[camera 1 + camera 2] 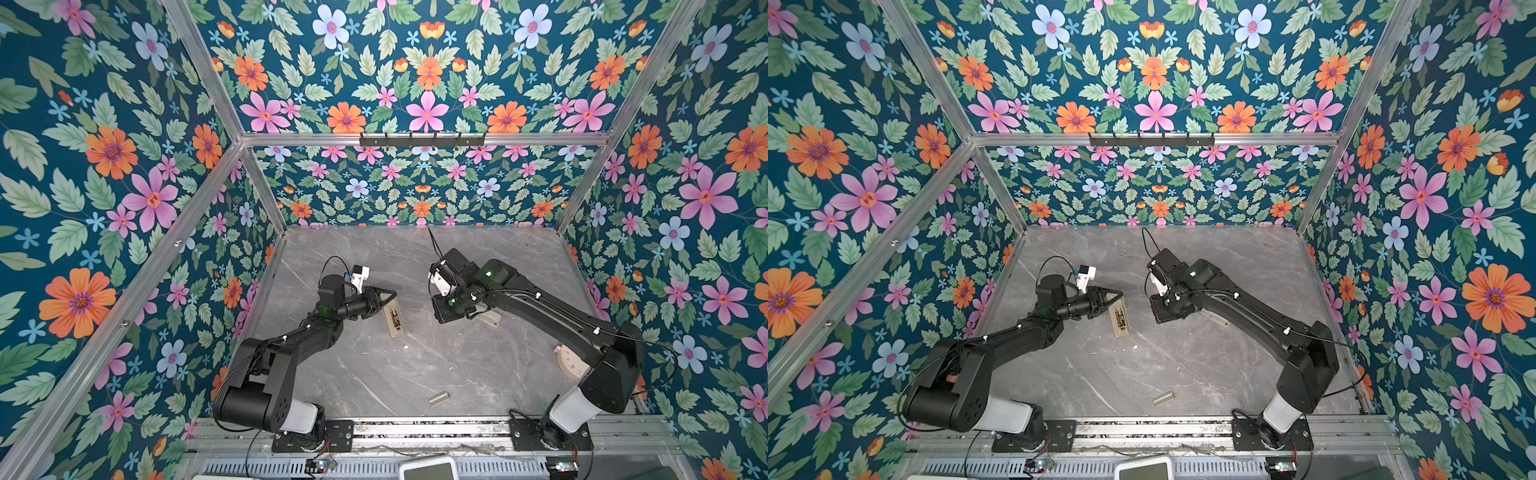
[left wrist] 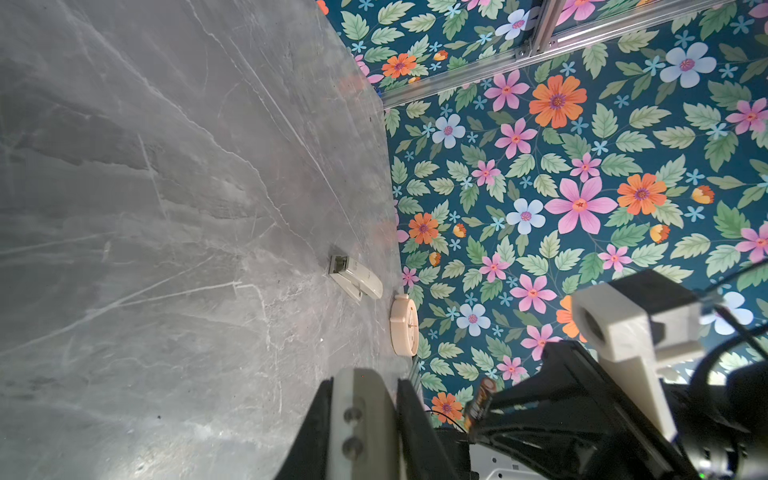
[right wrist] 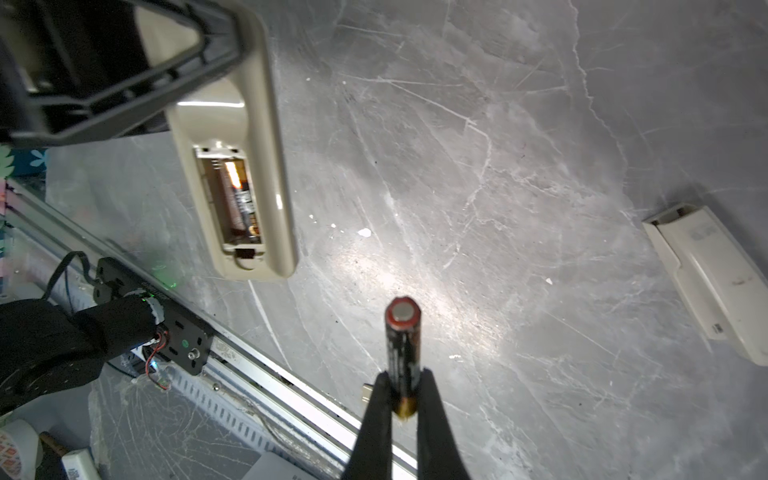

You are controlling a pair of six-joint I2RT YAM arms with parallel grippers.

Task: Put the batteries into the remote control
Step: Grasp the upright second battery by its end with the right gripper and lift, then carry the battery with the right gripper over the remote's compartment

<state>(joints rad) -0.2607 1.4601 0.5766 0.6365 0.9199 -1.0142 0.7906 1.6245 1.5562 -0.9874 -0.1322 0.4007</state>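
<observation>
The left arm (image 1: 291, 345) and right arm (image 1: 561, 316) are black and chunky. Each has a white part (image 1: 299, 417) near its base. A thin black cable (image 1: 336, 257) loops over the left one. A small green light (image 1: 489, 274) glows on the right arm. A white camera (image 1: 360, 275) sits on the left wrist. The black base plates (image 1: 338, 434) have round screws. The left gripper (image 1: 390, 296) has black fingers (image 3: 124, 62) shaped like open triangles.

cream block (image 3: 710, 274): on marble table (image 1: 415, 365) | round clock (image 2: 404, 326): beside floral wall (image 1: 124, 166) | cover plate (image 1: 439, 398): near front rail (image 1: 415, 428)

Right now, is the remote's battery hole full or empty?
Half full: one battery lies inside the open remote control, and the slot beside it is bare.
</observation>
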